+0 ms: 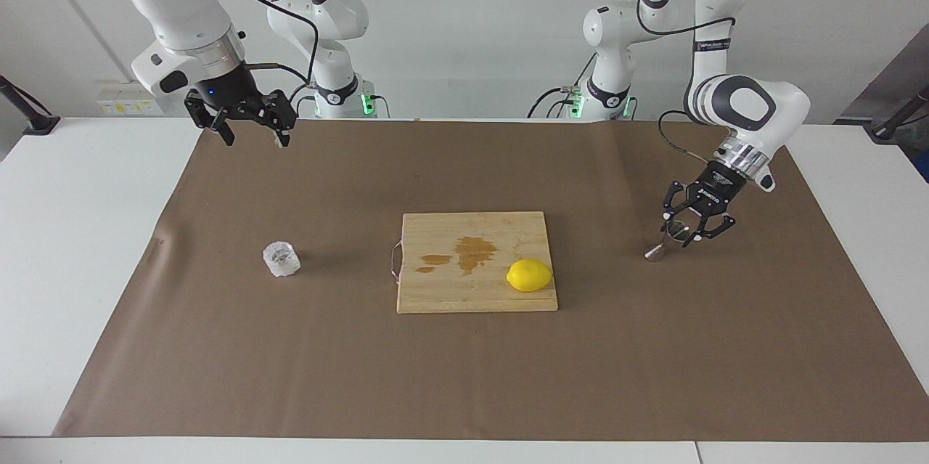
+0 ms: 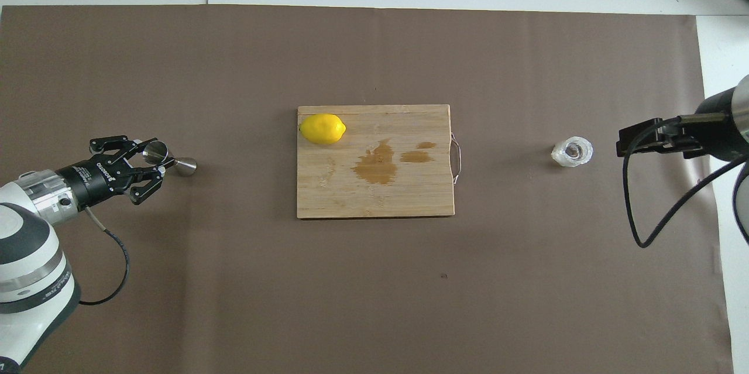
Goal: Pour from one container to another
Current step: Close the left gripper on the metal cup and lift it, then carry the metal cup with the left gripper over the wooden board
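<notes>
**Q:** Left gripper (image 1: 686, 226) — what is it doing at this stage?

**A:** It is pinching the jigger (image 1: 666, 242) near the rim of the upper cone, at the left arm's end of the desk (image 1: 87, 246). The jigger is leaning, its lower cone resting on or just above the brown mat (image 1: 464, 377); which of the two cannot be told.

**Q:** And the right gripper (image 1: 252, 128)?

**A:** It is waiting with its fingers spread, hanging high over the mat at the right arm's end, holding nothing.

**Q:** Where is the glass standing?

**A:** The glass (image 1: 281, 258) is sitting upright on the mat toward the right arm's end, well apart from both grippers and untouched. A cutting board (image 1: 475, 297) with a lemon (image 1: 529, 275) and a brown stain is lying between glass and jigger.

**Q:** How far along is the task looking?

**A:** By judgement, it is only beginning: the receiving vessel is being secured, while gripping the glass, bringing the two together and pouring are all remaining.
</notes>
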`<state>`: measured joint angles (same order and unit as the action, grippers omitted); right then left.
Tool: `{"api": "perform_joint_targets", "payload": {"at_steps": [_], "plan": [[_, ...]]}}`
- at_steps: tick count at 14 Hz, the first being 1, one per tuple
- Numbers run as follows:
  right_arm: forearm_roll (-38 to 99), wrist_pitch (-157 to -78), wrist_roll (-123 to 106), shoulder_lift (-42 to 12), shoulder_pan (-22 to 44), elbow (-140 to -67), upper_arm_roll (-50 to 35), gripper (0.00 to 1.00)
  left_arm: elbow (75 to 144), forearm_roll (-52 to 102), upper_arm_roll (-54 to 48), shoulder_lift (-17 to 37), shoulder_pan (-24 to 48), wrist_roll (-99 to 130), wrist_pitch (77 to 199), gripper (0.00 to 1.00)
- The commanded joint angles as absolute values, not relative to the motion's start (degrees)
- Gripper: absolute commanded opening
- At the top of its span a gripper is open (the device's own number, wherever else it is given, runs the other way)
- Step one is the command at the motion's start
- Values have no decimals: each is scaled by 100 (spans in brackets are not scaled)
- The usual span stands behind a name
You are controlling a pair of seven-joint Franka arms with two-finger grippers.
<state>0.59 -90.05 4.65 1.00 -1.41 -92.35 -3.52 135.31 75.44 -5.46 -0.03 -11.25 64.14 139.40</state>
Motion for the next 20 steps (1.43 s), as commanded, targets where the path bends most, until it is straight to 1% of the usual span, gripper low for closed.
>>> {"api": "perform_joint_targets", "payload": {"at_steps": [1,4,7,9,12,15,16,20], "plan": [[44,-8921,325,105,-220,-9202,-387,100,13360,7655,-545,9,-1134,6398,13904,0],[44,-8921,325,105,-220,-9202,-387,100,12991,7629,-606,-79,-1020,6442,13939,0],[44,-8921,325,105,-220,-9202,-387,100,12850,7620,-808,-202,-897,6547,13913,0],[44,-8921,325,105,-220,-9202,-387,100,12727,7620,-975,-193,-573,6845,13983,0],[44,-8921,325,105,-220,-9202,-387,100,12612,7611,-1002,-176,243,7539,14158,0],[44,-8921,325,105,-220,-9202,-387,100,12464,7620,-1019,-53,1280,8382,15350,0],[44,-8921,325,105,-220,-9202,-387,100,12341,7620,-1011,86,1588,8559,15702,0],[44,-8921,325,105,-220,-9202,-387,100,12024,7629,-1020,342,2590,9105,16732,0]]}}
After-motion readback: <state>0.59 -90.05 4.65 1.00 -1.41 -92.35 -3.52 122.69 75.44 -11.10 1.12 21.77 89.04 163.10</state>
